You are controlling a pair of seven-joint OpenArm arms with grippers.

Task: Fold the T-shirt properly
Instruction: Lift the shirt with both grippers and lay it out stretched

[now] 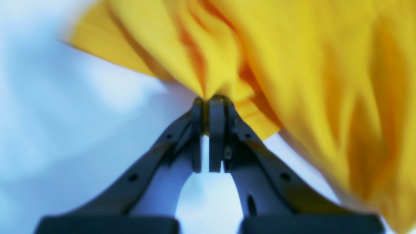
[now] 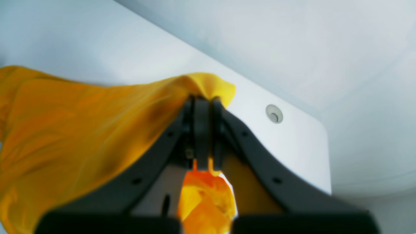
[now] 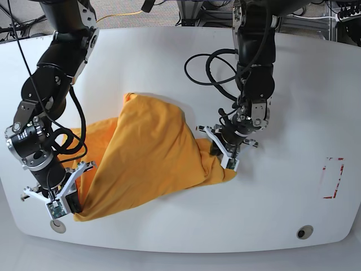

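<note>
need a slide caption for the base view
Two black arms stretch a soft orange-yellow T-shirt across a white table, the left gripper and right gripper each shut on an edge.

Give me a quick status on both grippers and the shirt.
Left gripper shut on T-shirt edge. Right gripper shut on another edge. Shirt bunched, partly lifted off white table, not yet folded. Nothing in the way.

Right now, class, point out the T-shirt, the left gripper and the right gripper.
T-shirt [image 3: 152, 152]: base view, on the broad middle of the orange cloth.
Left gripper [image 1: 207, 100]: left wrist view, between the fingertips pinching cloth.
Right gripper [image 2: 202, 99]: right wrist view, between the fingertips pinching a raised fold.
</note>
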